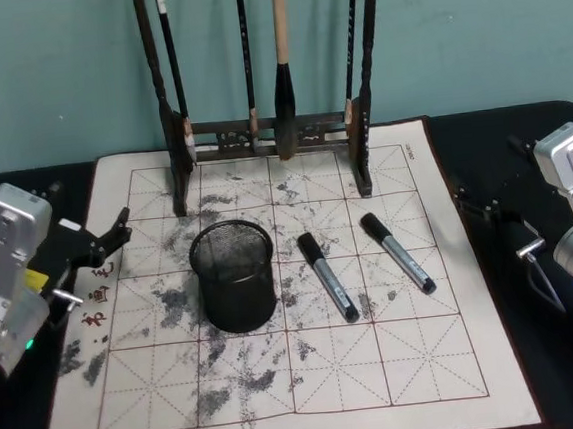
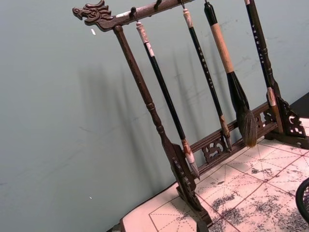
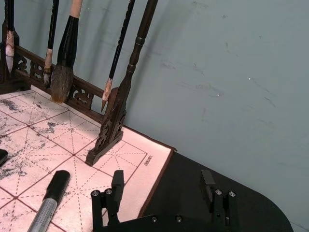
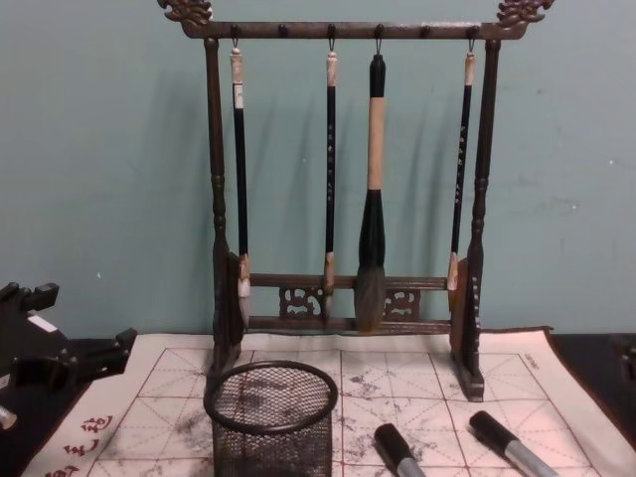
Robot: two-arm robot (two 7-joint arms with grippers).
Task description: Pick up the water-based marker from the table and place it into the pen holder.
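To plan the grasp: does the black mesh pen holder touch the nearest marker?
Apart. The head view shows bare gridded mat between the round black wire-mesh pen holder and the black-capped grey marker on its right.

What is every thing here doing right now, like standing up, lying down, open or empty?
pen holder: upright on the mat, empty.
near marker: lying flat beside the holder, capped.
far marker: lying flat further right, capped.
brush rack: standing, four brushes hanging.
mat: spread flat, ink-stained.
left gripper: parked at the mat's left edge.
right gripper: open, empty, by the mat's right edge.
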